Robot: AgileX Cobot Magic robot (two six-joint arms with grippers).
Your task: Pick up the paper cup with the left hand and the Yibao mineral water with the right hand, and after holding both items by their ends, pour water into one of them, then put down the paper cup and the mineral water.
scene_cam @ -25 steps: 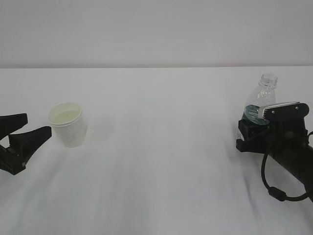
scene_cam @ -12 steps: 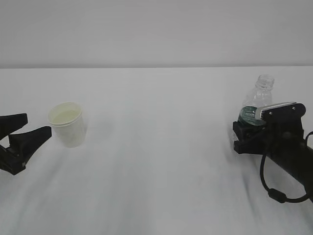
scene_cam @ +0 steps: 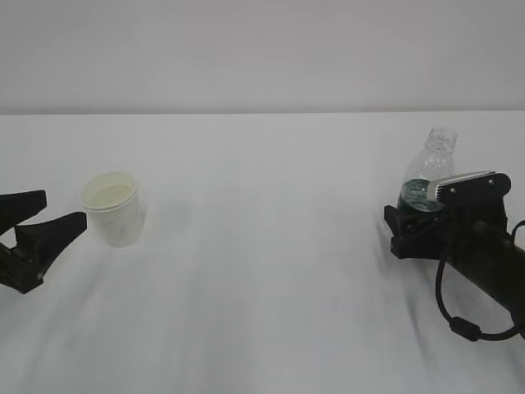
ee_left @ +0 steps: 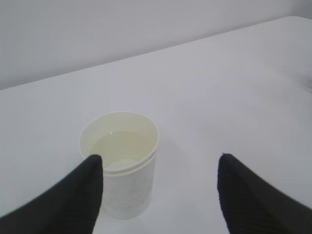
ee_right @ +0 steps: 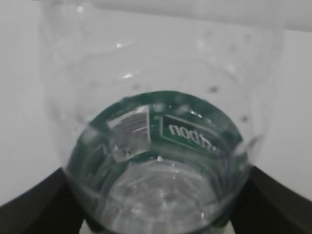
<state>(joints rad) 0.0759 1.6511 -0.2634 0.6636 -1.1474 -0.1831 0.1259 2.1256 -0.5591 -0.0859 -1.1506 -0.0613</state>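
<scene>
The white paper cup (scene_cam: 115, 209) stands upright on the table at the left, with a pale liquid surface inside it (ee_left: 119, 165). My left gripper (scene_cam: 64, 209) hovers just left of the cup, open, touching nothing. In the left wrist view the left gripper (ee_left: 159, 158) has its left finger in front of the cup's side. At the right, the uncapped Yibao mineral water (scene_cam: 426, 168) stands on the table, its base hidden by my right gripper (scene_cam: 418, 217). The bottle (ee_right: 156, 146) fills the space between the spread jaws of the right gripper (ee_right: 157, 170).
A white table (scene_cam: 271, 279) runs to a pale wall behind. Nothing else stands on it; there is a wide bare stretch between cup and bottle.
The right gripper's jaws have spread wider around the bottle, and arm and bottle have shifted slightly left and down. The left arm and the cup have not moved.
</scene>
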